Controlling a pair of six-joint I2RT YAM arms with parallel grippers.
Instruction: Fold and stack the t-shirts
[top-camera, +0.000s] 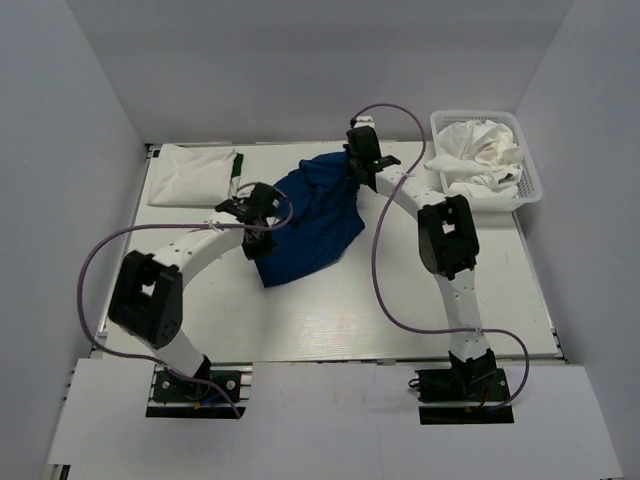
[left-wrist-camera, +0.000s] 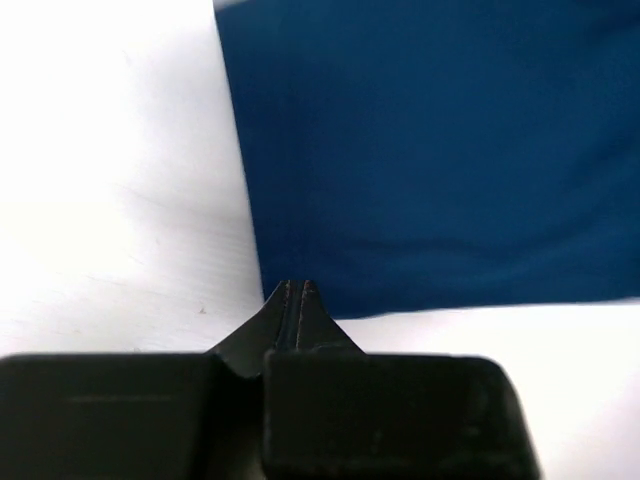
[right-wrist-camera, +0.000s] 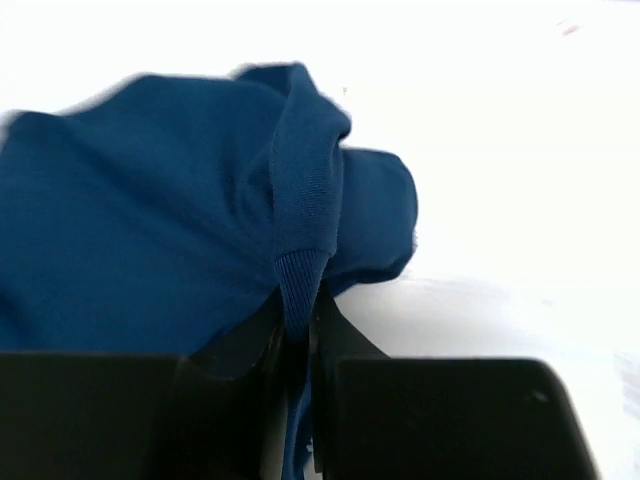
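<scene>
the blue t-shirt (top-camera: 315, 225) lies crumpled in the middle of the tabletop (top-camera: 330, 310), a little toward the far side. it is spread out only in part, with many folds, and its print does not show.

the left pincer (left-wrist-camera: 297, 292) is closed, its two fingers pressed together. the tips are at the left corner of the blue cloth, exactly where the hem meets the white surface. i cannot tell if some cloth is caught between them or if they only touch the edge.

the right pincer (right-wrist-camera: 300, 330) is at the far right corner of the same shirt. its fingers are closed on a ribbed band of the blue cloth. the band goes down into the narrow gap between them, and the cloth rises in a bunch behind it.

one white t-shirt (top-camera: 192, 172) lies folded and flat at the far left corner of the tabletop, apart from the blue one. more white t-shirts (top-camera: 485, 155) are piled loosely in the white basket (top-camera: 533, 185), which stands at the far right corner, near the right arm.
</scene>
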